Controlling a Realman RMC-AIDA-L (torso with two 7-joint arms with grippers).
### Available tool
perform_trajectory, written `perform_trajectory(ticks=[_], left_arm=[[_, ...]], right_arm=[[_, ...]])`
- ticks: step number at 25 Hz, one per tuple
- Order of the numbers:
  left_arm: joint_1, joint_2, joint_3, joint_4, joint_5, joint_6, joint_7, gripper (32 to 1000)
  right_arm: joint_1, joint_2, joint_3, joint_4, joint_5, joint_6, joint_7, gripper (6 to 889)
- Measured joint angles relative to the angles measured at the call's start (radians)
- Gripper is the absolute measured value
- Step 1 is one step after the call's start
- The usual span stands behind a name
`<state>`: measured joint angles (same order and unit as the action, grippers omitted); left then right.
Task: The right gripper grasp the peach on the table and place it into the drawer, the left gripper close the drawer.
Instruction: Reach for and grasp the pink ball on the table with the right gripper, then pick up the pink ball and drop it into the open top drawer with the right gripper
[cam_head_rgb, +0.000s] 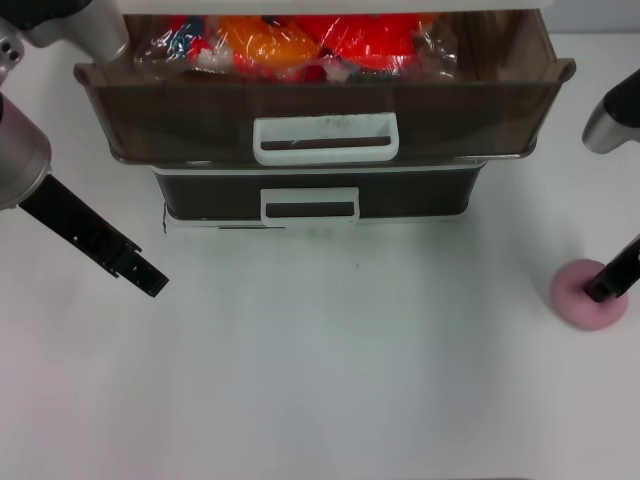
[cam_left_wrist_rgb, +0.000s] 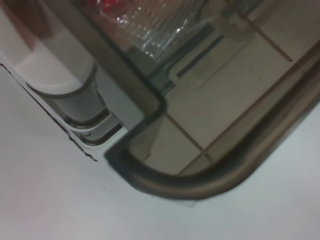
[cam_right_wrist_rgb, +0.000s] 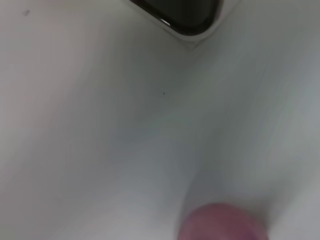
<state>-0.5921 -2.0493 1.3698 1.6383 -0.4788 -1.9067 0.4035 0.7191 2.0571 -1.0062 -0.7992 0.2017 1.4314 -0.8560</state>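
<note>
The peach (cam_head_rgb: 588, 295) sits on the white tabletop (cam_head_rgb: 340, 380) at the robot's far right, well apart from the drawers. The right pincer (cam_head_rgb: 606, 283) comes down on it at a slant from the right edge of the head view, its black tip touching the top of the fruit; whether its fingers are spread or closed around the fruit cannot be told. In the right wrist view the peach (cam_right_wrist_rgb: 222, 222) shows only as a pink dome at the frame's edge.

The drawer (cam_head_rgb: 320, 115), with its large white loop handle (cam_head_rgb: 326, 138), is pulled out, holding red and orange packets (cam_head_rgb: 300, 42). Below it is a narrower drawer (cam_head_rgb: 312, 195).

The left pincer (cam_head_rgb: 142, 272) hangs over the tabletop left of the drawers, its black bar slanting down toward the middle; its fingers lie together.
</note>
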Motion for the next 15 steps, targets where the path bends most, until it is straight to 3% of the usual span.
perform_trajectory(ticks=[3, 15], left_arm=[[0.0, 0.0, 0.0, 0.0, 0.0, 0.0, 0.0, 816], [0.004, 0.0, 0.0, 0.0, -0.002, 0.0, 0.0, 815]], right_arm=[[0.0, 0.0, 0.0, -0.003, 0.001, 0.003, -0.001, 197], [0.0, 0.0, 0.0, -0.005, 0.004, 0.005, 0.0, 69]])
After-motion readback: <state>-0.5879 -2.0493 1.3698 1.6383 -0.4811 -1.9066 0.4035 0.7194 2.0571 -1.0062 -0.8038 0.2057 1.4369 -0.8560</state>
